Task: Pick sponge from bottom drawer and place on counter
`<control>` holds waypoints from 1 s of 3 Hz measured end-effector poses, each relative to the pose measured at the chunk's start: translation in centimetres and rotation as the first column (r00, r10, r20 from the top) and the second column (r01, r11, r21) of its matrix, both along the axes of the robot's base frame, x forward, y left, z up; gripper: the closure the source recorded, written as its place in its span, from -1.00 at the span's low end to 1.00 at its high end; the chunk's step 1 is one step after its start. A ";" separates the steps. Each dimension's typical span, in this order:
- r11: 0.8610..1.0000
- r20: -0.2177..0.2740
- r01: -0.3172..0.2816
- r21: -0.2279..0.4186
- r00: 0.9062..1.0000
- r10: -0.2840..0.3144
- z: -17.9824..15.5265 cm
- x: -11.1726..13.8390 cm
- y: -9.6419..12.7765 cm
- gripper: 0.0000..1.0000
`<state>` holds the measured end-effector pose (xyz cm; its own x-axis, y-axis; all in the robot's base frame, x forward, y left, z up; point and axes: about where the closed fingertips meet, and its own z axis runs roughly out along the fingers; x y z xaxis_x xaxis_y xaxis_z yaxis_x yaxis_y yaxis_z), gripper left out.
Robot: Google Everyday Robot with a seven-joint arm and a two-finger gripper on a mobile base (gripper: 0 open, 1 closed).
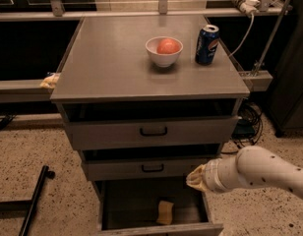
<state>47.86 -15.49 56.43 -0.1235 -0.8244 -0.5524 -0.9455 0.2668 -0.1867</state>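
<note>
The sponge (165, 212), a pale yellow flat pad, lies on the floor of the open bottom drawer (156, 228), near its front middle. The counter (112, 68) is the grey slab on top of the cabinet. My gripper (196, 177) sits at the end of the white arm that comes in from the lower right. It hovers over the right rear corner of the bottom drawer, above and to the right of the sponge and apart from it.
A white bowl (164, 53) holding a reddish fruit and a blue soda can (207, 44) stand at the counter's back right. Two upper drawers (152, 131) with black handles are slightly open. A yellowish ragged lump (49, 81) lies on the left ledge. A black bar (36, 198) lies on the floor at left.
</note>
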 end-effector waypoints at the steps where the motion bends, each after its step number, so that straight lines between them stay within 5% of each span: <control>1: 0.999 0.044 -0.014 0.052 0.999 0.012 -5.7 3.9 0.3 1.00; 2: 0.996 -0.010 -0.011 0.092 1.000 0.012 -9.4 3.0 1.1 1.00; 3: 0.996 -0.010 -0.011 0.092 1.000 0.012 -9.5 3.0 1.1 1.00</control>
<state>50.89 -14.35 46.98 -0.1204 -0.7715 -0.6247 -0.9504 0.2713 -0.1519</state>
